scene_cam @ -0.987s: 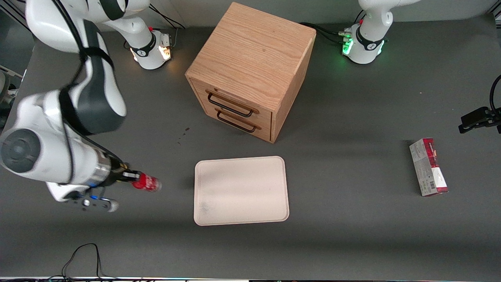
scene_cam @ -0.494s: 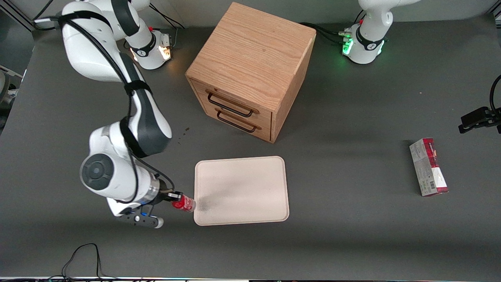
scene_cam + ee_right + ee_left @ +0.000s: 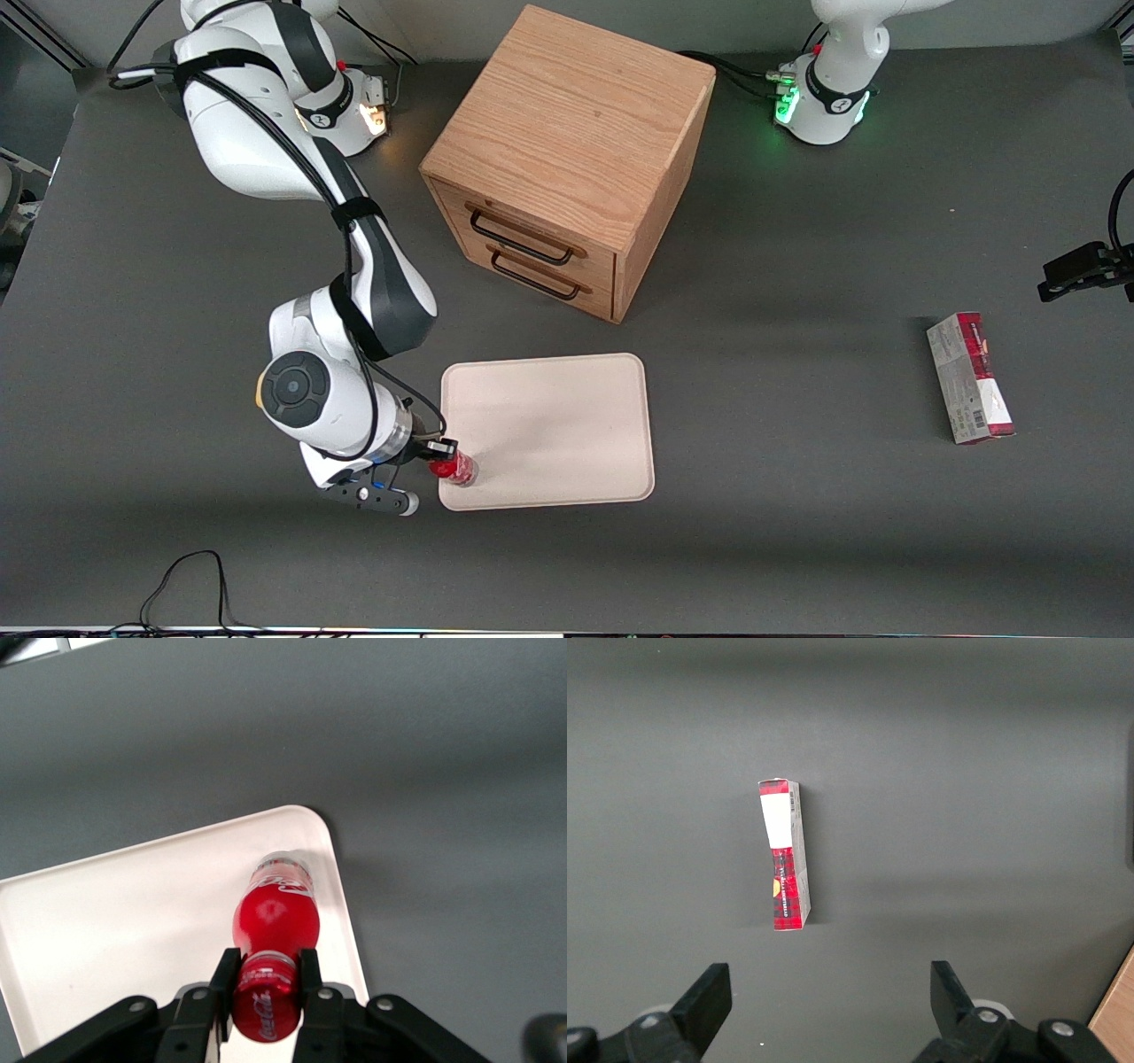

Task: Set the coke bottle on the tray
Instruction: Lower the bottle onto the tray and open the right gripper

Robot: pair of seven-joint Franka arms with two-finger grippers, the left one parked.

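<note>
Small red coke bottle (image 3: 275,920), red cap, white script, held by the gripper (image 3: 266,976) at its cap, over a corner of the cream-white tray (image 3: 567,416) nearest the front camera, working arm's end

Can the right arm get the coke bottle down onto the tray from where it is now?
Probably yes. The gripper holds the coke bottle by its cap, over a corner of the tray, with nothing lying under it.
</note>
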